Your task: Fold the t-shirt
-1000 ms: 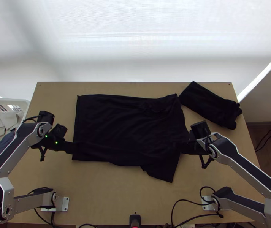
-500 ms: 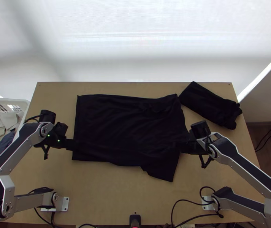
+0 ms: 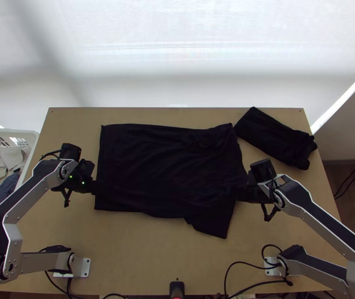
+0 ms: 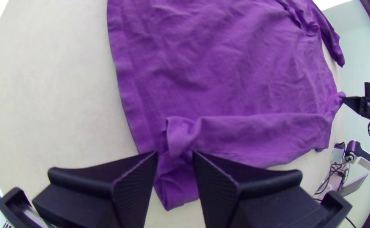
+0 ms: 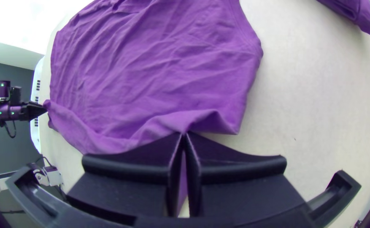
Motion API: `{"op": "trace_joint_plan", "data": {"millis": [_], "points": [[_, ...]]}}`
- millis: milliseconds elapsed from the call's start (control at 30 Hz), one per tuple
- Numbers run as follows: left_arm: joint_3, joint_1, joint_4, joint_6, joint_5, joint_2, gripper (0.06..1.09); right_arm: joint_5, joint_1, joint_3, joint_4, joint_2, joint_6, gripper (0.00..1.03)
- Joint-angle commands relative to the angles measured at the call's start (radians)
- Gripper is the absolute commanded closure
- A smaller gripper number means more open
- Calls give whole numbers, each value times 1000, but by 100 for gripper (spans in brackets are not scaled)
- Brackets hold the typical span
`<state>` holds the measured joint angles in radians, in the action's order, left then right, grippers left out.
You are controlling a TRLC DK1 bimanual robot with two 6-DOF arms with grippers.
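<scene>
Seen from above, a t-shirt (image 3: 167,164) lies spread across the middle of a light wooden table (image 3: 142,254), its near right part angled toward the near edge. The left gripper (image 3: 96,188) works at the shirt's left edge, the right gripper (image 3: 236,193) at its right. A folded garment (image 3: 274,137) rests at the far right; a white basket (image 3: 32,164) of clothes (image 3: 3,162) stands off the table's left side.

In the left wrist view, the left gripper's two fingers stand apart on either side of a raised ridge of cloth, close to the shirt's near left corner. The fabric looks thin, light and limp, nothing fragile; the doubled ridge, rather than the flat cloth beside it, seems the place to pinch.

In the right wrist view, the right gripper's fingertips meet on the lifted cloth just in from the shirt's right edge, with a soft fold running toward the left gripper. So slack a fabric would probably sag mid-span unless both ends are held and drawn gently taut before the near part goes over.
</scene>
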<state>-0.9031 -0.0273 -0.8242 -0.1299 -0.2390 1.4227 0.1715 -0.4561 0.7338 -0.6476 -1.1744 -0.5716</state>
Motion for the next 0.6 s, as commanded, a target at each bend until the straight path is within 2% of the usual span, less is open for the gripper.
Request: {"op": "trace_joint_plan", "data": {"millis": [0,100,233,300,333,567], "points": [[17,-5,7,13,7,19,68,-9,-4,-30,2,16,-13,100],[29,-5,13,9,7,21,78,-9,-4,-27,3,16,-13,100],[38,-5,14,3,7,19,82,-10,-4,-20,3,22,-13,100],[43,-5,14,-2,7,10,94,-10,-1,-24,3,25,-11,100],[43,-5,20,-4,6,2,105,-10,-1,-24,3,27,-11,100],[-53,21,7,33,0,-51,105,-27,34,39,2,38,-11,100]]}}
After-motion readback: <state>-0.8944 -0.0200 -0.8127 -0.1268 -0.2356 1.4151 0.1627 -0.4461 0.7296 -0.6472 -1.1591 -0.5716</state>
